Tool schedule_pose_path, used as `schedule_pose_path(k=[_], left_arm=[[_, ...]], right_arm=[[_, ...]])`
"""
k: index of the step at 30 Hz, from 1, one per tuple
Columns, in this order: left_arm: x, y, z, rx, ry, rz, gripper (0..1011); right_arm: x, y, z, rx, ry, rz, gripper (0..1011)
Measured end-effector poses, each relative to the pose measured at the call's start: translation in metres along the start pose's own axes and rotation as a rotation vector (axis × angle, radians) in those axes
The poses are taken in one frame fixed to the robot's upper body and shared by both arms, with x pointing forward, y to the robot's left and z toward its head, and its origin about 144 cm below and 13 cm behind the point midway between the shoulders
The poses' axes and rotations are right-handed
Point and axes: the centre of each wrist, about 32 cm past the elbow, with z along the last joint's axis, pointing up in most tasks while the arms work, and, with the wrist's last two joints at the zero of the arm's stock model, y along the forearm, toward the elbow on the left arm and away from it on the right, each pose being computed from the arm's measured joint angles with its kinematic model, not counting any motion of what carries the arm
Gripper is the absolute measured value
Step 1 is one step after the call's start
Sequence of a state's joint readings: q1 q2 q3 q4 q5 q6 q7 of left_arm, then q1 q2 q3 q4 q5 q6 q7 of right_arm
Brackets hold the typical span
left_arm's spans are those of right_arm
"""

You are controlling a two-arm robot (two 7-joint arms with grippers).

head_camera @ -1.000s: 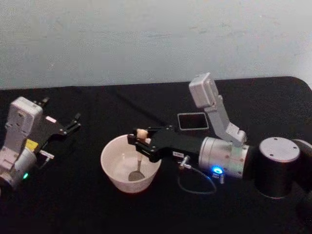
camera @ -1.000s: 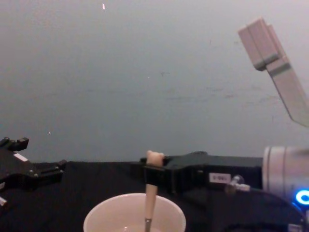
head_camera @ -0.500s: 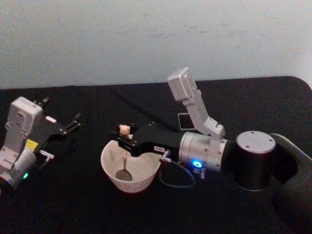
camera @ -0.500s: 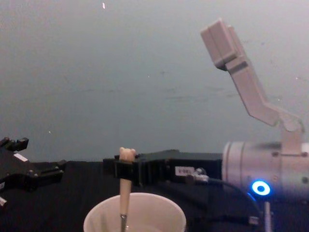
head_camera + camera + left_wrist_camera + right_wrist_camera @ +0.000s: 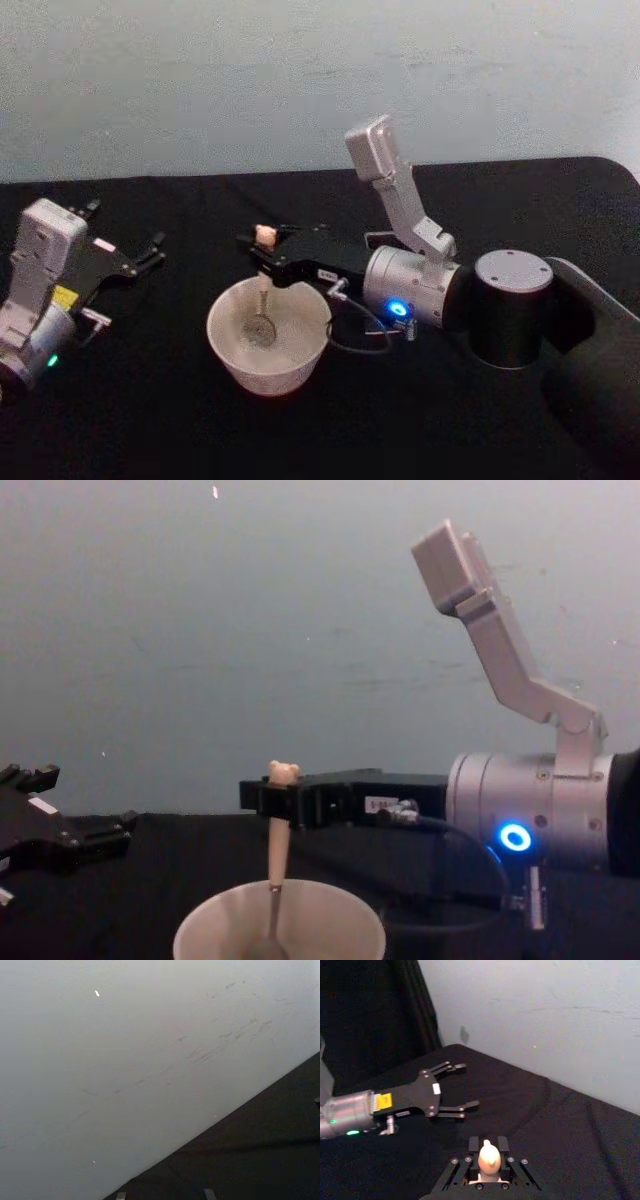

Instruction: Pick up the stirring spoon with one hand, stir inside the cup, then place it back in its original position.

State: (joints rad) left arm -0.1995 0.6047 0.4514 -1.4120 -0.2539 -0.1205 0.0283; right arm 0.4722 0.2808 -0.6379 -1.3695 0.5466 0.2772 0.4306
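Note:
The cream-white cup (image 5: 268, 340) stands at the table's middle, and its rim (image 5: 280, 925) shows at the bottom of the chest view. The stirring spoon (image 5: 263, 300) stands nearly upright in it, with its metal bowl low inside the far part of the cup. My right gripper (image 5: 266, 254) is shut on the spoon's beige handle (image 5: 276, 832), just under the bear head (image 5: 489, 1156), above the cup's far rim. My left gripper (image 5: 152, 250) rests open at the left, away from the cup. The original position is hidden behind my right arm.
Black cloth (image 5: 180, 430) covers the table, and a pale wall (image 5: 200, 80) rises behind it. My right arm's wrist and grey camera mount (image 5: 385, 175) stretch across the middle right. The left gripper (image 5: 467, 1085) lies beyond the spoon in the right wrist view.
My right gripper has swept the spoon leftward across the cup, then away toward its far rim. The spoon's bowl followed inside the cup. The left arm has not moved.

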Motion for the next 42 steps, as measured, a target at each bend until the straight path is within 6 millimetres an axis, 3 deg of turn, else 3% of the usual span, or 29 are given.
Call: schedule_pose_path(k=[15, 28, 42], left_arm=[[0.0, 0.0, 0.0, 0.0, 0.0, 0.0, 1001], [0.0, 0.0, 0.0, 0.0, 0.0, 0.0, 1001], [0.0, 0.0, 0.0, 0.0, 0.0, 0.0, 1001]], right_arm=[[0.012, -0.023, -0.002, -0.002, -0.024, -0.039, 223], [0.002, -0.046, -0.003, -0.012, -0.011, 0.032, 223], [-0.005, -0.038, 0.002, 0.001, 0.023, 0.044, 223]])
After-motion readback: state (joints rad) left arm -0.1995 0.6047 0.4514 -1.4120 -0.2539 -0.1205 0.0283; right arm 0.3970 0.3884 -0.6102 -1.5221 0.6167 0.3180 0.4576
